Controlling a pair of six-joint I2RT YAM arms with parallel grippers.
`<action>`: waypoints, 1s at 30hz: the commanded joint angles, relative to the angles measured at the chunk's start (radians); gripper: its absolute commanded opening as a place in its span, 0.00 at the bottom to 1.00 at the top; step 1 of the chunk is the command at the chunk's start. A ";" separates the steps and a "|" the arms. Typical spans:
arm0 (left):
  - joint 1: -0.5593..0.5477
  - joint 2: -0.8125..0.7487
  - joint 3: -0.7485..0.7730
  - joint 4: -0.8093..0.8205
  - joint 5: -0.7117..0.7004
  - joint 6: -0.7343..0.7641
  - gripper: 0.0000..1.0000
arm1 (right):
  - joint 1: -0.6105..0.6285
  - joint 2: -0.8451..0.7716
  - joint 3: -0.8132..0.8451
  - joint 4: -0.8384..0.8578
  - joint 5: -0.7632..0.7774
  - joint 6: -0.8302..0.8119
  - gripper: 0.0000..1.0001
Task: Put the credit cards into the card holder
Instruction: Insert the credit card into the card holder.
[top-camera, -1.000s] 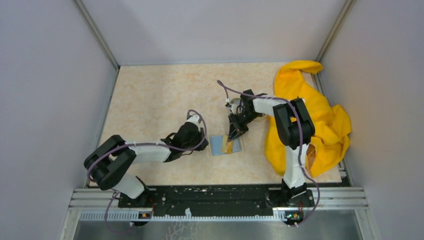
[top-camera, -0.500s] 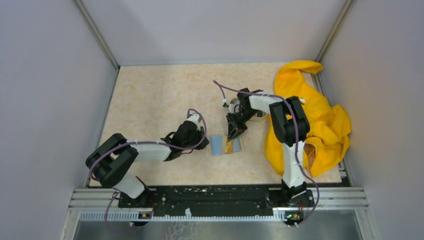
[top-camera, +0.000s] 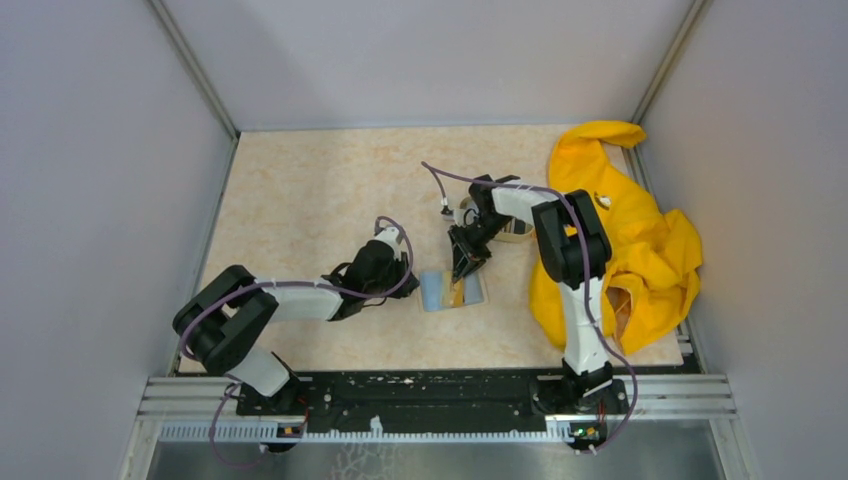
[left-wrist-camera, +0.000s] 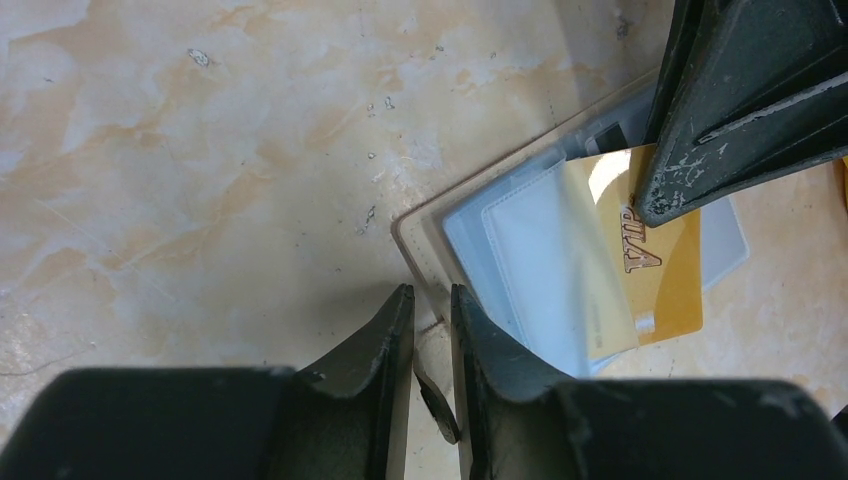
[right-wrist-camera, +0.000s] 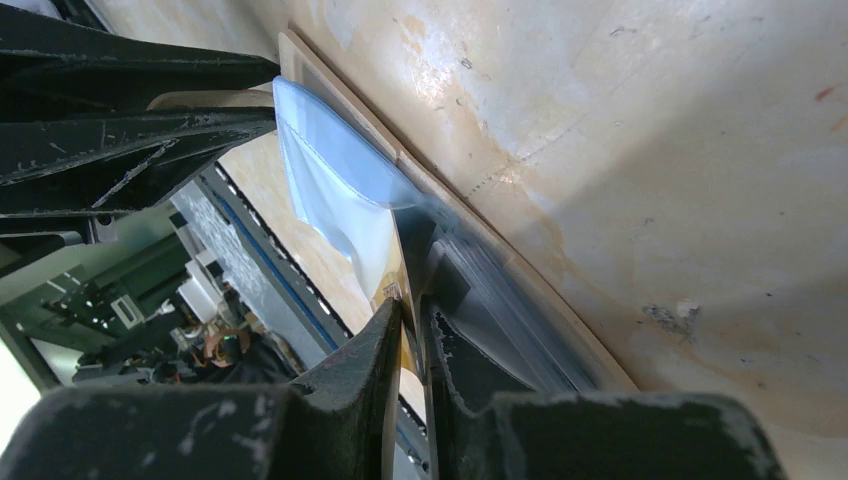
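Note:
The card holder (top-camera: 438, 292) lies open on the table, tan outside and light blue inside (left-wrist-camera: 520, 270). A gold credit card (left-wrist-camera: 665, 285) sits partly under its clear pocket. My left gripper (left-wrist-camera: 429, 293) is at the holder's left edge, its jaws closed on the tan rim. My right gripper (right-wrist-camera: 412, 315) points down over the holder's right half, jaws narrow around the gold card's (right-wrist-camera: 392, 290) edge. In the top view the left gripper (top-camera: 408, 283) and the right gripper (top-camera: 462, 272) flank the holder. The right fingers (left-wrist-camera: 740, 120) hide the card's upper corner.
A big yellow cloth (top-camera: 640, 240) is heaped along the right wall. A beige oval dish (top-camera: 520, 231) shows partly behind the right arm. Grey walls close in three sides, and a black rail (top-camera: 430, 390) runs along the near edge.
The right arm has swung slightly left while its gripper stayed at the card in the holder. The left arm has barely moved.

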 joint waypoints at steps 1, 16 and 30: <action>0.008 0.007 -0.003 -0.008 0.014 0.008 0.26 | 0.018 0.067 0.028 0.036 0.116 -0.025 0.14; 0.023 -0.132 -0.015 -0.112 -0.028 -0.012 0.28 | 0.018 0.079 0.070 0.020 0.013 -0.091 0.20; 0.006 -0.191 -0.039 0.130 0.380 -0.195 0.30 | 0.005 0.065 0.047 0.067 -0.005 -0.066 0.22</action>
